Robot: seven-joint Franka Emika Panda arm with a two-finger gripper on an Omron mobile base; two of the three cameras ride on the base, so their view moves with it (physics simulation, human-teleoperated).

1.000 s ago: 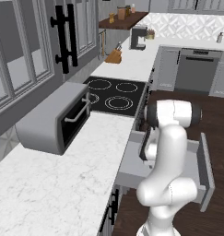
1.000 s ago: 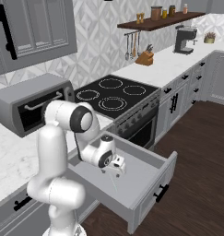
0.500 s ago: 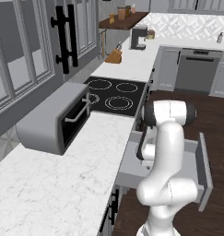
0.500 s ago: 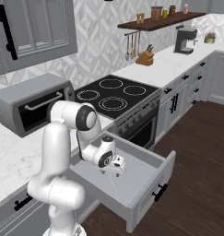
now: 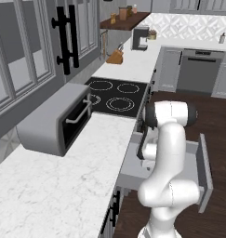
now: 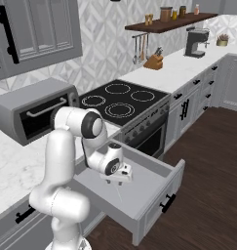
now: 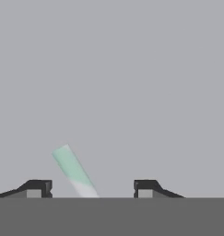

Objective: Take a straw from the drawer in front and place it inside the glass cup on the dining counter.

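Hand view looks straight down onto the plain grey floor of the drawer (image 7: 132,69), and the straw (image 7: 74,169) lies on it, a short pale stick tinted green at its far end and whitish nearer the camera. It runs aslant from about 11 o'clock down toward 5 o'clock, its lower end cut off at the bottom of the picture. The gripper (image 7: 92,188) has its two dark fingertips (image 7: 36,188) standing apart, with the straw between them (nearer the left tip than the right, and touching neither).

In the right base view the drawer (image 6: 159,168) is pulled out from under the marble worktop (image 6: 12,161), below the black cooktop (image 6: 121,100). The gripper (image 6: 118,178) hangs low inside it, and a thin pale line (image 6: 118,191) on the floor just beneath looks like the straw.
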